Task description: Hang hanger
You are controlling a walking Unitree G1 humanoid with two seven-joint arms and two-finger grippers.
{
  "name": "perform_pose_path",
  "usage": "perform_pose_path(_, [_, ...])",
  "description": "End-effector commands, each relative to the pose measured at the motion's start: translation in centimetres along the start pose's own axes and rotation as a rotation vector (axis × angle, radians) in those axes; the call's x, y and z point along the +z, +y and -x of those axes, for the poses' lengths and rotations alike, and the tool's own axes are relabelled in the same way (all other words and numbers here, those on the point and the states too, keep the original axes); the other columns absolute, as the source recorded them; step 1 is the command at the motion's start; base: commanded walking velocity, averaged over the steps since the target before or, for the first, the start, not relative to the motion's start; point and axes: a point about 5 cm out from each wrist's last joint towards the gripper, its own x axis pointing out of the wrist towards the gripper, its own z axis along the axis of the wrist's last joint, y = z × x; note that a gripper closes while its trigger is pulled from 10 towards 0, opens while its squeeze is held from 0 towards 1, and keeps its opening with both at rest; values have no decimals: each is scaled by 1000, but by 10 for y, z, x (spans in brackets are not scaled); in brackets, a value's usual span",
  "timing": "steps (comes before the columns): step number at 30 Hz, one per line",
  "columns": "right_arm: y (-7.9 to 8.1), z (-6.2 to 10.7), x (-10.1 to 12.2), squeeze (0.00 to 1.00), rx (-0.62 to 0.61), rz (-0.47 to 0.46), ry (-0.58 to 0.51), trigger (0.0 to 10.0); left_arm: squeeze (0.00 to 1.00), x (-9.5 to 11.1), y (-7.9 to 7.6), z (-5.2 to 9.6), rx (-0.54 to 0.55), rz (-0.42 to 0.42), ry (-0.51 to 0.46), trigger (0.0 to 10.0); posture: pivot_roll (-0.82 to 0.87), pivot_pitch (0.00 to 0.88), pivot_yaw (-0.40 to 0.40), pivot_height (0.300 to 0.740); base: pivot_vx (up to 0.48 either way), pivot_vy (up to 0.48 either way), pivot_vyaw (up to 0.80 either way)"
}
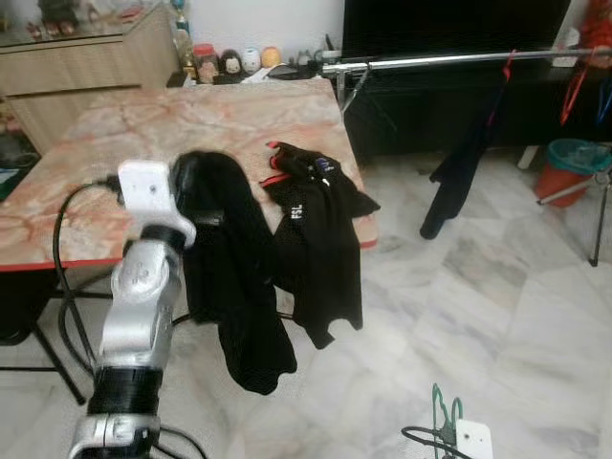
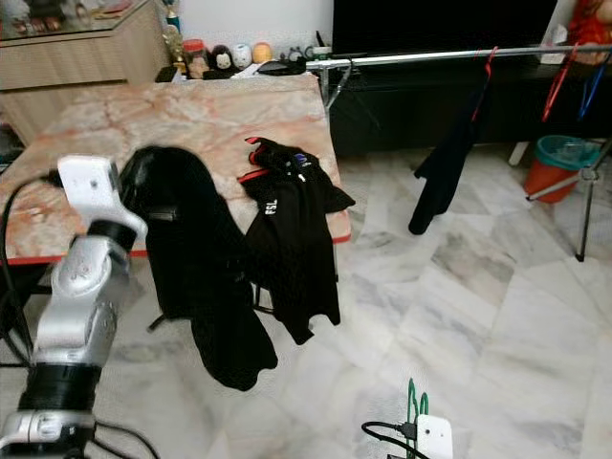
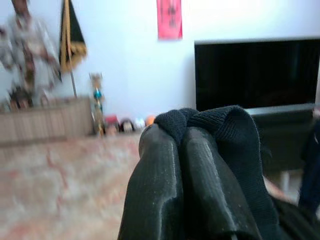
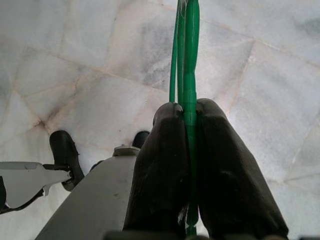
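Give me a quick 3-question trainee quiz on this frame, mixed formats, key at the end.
1. True or false: the right gripper is shut on a green hanger.
2. What does the left gripper hold? A) a black garment B) a red towel C) nothing
3. Fill in: a dark garment already hangs from the metal ____ in front of the TV.

Key: 1 true; 2 A, the black garment is lifted beside the marble table; 3 rail.
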Motion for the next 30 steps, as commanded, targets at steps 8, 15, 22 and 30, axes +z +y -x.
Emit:
perform_pose_path(8, [1, 0, 0, 0, -4, -22, -8, 10000, 0, 36, 12, -27, -7, -74, -111, 10000, 54, 0, 54, 740, 0, 0, 0])
perform_pose_path(15, [3, 0, 2, 0, -3, -22, -13, 10000, 0, 42, 14, -32, -5, -89, -124, 10000, 57, 0, 50, 740, 312, 0, 0])
perform_pose_path(22, [7, -1, 5, 0, 3, -20, -15, 10000, 0, 45, 14, -37, -12, -92, -132, 10000, 59, 0, 48, 740, 448, 0, 0])
perform_pose_path(30, [0, 0, 1, 0, -4, -22, -7, 10000, 0, 47, 12, -40, -23, -89, -137, 10000, 60, 0, 50, 740, 473, 0, 0])
